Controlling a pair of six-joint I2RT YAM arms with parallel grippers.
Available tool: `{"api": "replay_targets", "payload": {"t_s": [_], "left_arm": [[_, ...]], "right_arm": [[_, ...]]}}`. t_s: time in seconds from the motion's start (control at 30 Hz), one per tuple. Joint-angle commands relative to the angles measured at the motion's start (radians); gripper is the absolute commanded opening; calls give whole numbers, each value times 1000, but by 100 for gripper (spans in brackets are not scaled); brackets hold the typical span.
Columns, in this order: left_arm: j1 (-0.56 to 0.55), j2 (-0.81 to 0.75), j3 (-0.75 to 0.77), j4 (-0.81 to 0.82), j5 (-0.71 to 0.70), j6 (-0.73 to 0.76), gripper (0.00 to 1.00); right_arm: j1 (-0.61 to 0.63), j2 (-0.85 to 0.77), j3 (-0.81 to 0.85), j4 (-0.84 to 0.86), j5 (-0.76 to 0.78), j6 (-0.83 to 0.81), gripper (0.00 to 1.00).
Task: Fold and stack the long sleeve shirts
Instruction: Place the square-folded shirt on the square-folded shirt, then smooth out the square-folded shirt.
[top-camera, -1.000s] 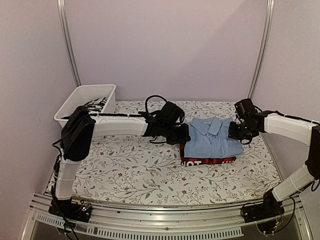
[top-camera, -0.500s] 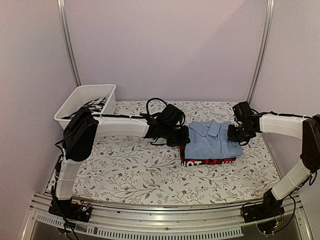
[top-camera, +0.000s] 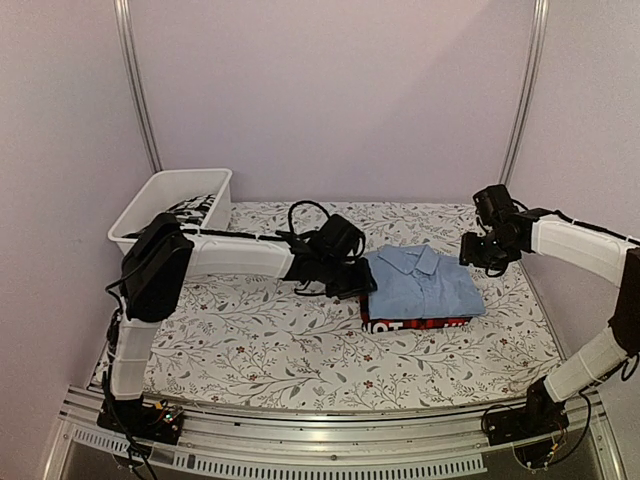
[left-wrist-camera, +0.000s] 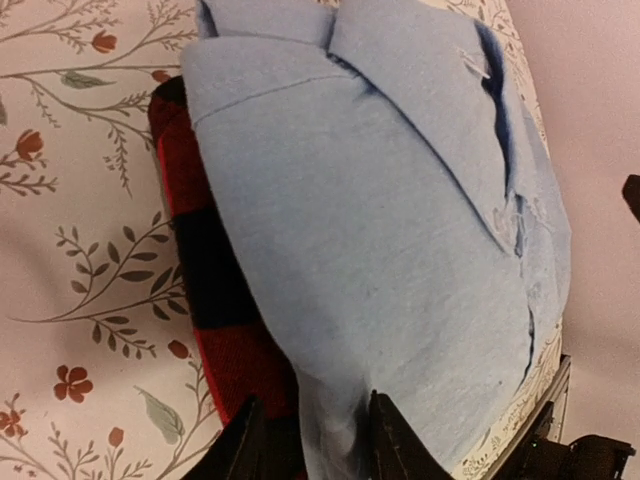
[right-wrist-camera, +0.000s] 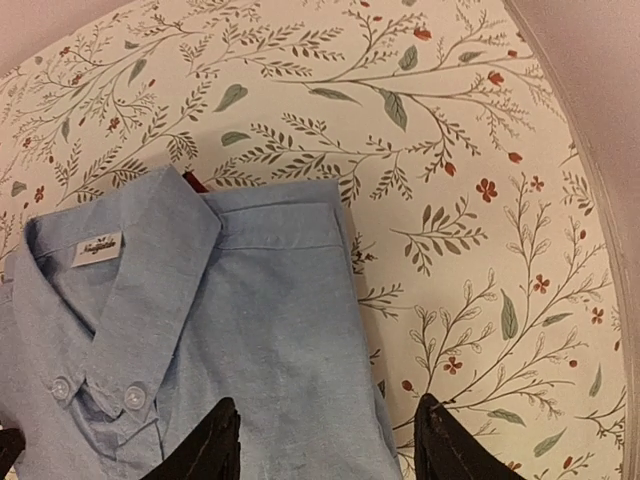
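Far left, rear: a white bin (top-camera: 170, 200) stands on the counter (top-camera: 260, 345), which carries a floral cover. A black-and-white patterned cloth (top-camera: 195, 208) lies inside the bin.

Left of centre: the left arm (top-camera: 240, 255) reaches across the counter towards the middle. The left pincer (left-wrist-camera: 312, 445) sits low at the left edge of the shirt stack. It is released, with its fingers (left-wrist-camera: 248, 440) parted. The edge of the stack lies in the gap between them. The wrist view is too close to confirm whether either pad touches the fabric.

Centre right: the light blue shirt (top-camera: 425, 283) is folded, collar (right-wrist-camera: 150, 270) towards the rear, and lies squarely on top of the folded red-and-black plaid shirt (top-camera: 415, 324). The plaid shows along the near and left edges of the stack, with white markings on its near face. A small white label (right-wrist-camera: 97, 245) sits inside the blue collar, and two buttons (right-wrist-camera: 128, 397) show at the collar front.

Right: the right pincer (top-camera: 487, 252) hangs above the rear right corner of the stack, clear of the fabric. It is released, with its fingers wide apart. The right arm (top-camera: 585, 245) runs off towards the right edge.
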Motion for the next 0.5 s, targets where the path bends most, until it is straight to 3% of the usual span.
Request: {"api": "replay_targets", "payload": {"t_s": [0.0,0.17,0.47], "left_arm": [[20,-119,-75,-2,-52,29,36],[48,-189,-144,5,-60,57,36],[78,-290,-254,15,-35,88,35]], "right_arm": [[48,-87,65,-58,-2,7,61],[173,-85,68,-28,-28,53,71],[338,63,66,29,11,142,87]]}}
